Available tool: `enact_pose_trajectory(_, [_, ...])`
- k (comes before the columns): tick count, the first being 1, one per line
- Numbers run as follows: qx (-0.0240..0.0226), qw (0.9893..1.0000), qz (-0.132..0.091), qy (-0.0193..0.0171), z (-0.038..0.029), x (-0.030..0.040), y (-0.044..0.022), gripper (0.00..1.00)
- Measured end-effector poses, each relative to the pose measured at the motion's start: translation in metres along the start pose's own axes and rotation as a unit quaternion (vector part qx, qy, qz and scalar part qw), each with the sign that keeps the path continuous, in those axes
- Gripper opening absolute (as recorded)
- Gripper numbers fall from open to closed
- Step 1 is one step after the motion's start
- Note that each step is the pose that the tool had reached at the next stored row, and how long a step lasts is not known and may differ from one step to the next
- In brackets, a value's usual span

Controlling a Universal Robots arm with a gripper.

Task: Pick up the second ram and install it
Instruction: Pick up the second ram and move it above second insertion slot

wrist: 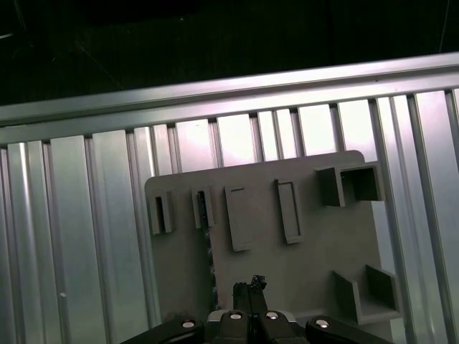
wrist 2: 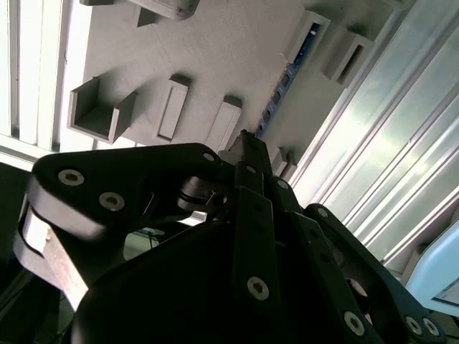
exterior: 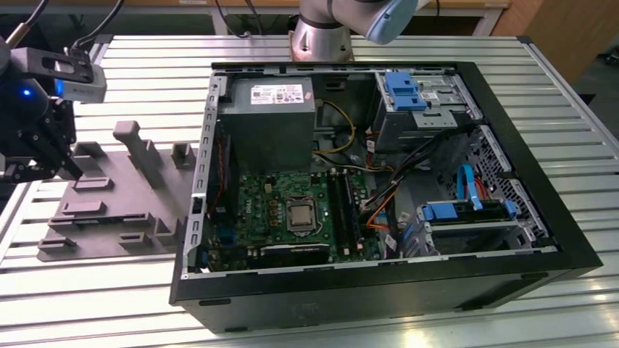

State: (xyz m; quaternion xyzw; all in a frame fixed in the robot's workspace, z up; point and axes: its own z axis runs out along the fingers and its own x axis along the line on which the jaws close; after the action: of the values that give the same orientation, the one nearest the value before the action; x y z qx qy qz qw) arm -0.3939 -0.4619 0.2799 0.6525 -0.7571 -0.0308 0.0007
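– Right under the wrist, the gripper point(wrist: 251, 285) has its jaws clenched tip to tip on nothing, black links with shiny screws. Anyone spot the ram?
– Yep, just past the tips: ram point(wrist 2: 285, 77), a thin blue-green board standing on edge in a slot near the edge of the plate point(wrist 2: 215, 50), untouched.
– Plate looks like matte grey plastic, blocky pockets and posts, sitting on the ribbed aluminium bench point(wrist: 86, 236).
– My worry: that board's thin and slick. Pinch it off-centre and I'd guess it tilts, jams in its slot, or drags the light plate along.
– Further off, the open case point(exterior: 387, 290): sharp sheet-metal edges, loose cables near the black slots point(exterior: 341, 206). Go in skewed and it probably won't seat.
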Motion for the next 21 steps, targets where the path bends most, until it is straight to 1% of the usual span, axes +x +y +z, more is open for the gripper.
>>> enact_pose_trajectory(21, [0.0000,1.0000,0.000,0.0000,0.0073,0.0003,-0.0004,0.11])
